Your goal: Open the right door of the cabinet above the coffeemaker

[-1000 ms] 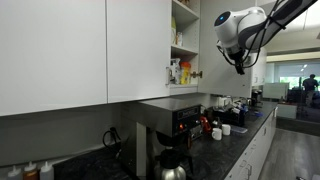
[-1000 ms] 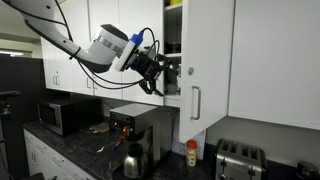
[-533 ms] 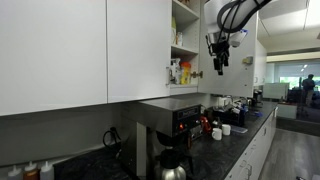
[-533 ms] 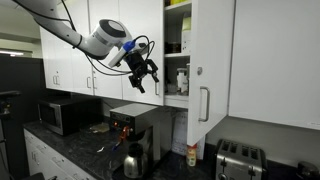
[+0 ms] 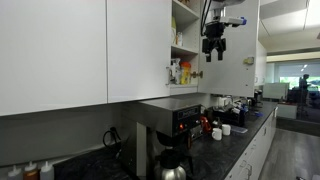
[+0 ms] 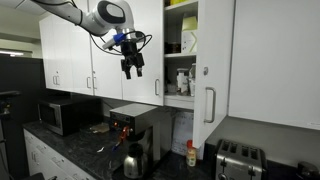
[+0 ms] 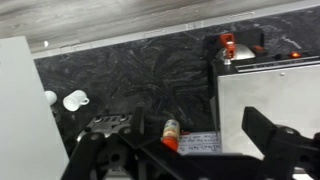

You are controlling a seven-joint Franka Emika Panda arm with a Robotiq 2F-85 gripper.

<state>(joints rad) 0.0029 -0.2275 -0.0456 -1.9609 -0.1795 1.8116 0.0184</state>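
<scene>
The right cabinet door (image 6: 212,55) above the coffeemaker (image 6: 135,135) stands swung open, and shelves with boxes and bottles (image 6: 183,60) show inside. In an exterior view the door (image 5: 245,40) is behind the arm. My gripper (image 6: 130,70) hangs in the air in front of the closed left door, apart from the open door, pointing down. It also shows in an exterior view (image 5: 212,50). In the wrist view the jaws (image 7: 185,150) are open and empty, looking down on the coffeemaker top (image 7: 265,95) and counter.
A red-capped bottle (image 7: 171,135) stands on the dark counter next to the coffeemaker. A toaster (image 6: 238,160) is to its right and a microwave (image 6: 60,113) at the left. Mugs (image 5: 222,125) stand on the counter. White cups (image 7: 75,100) lie below.
My gripper has moved up and away from the open door's edge and turned to point downward. The door has swung slightly wider.
</scene>
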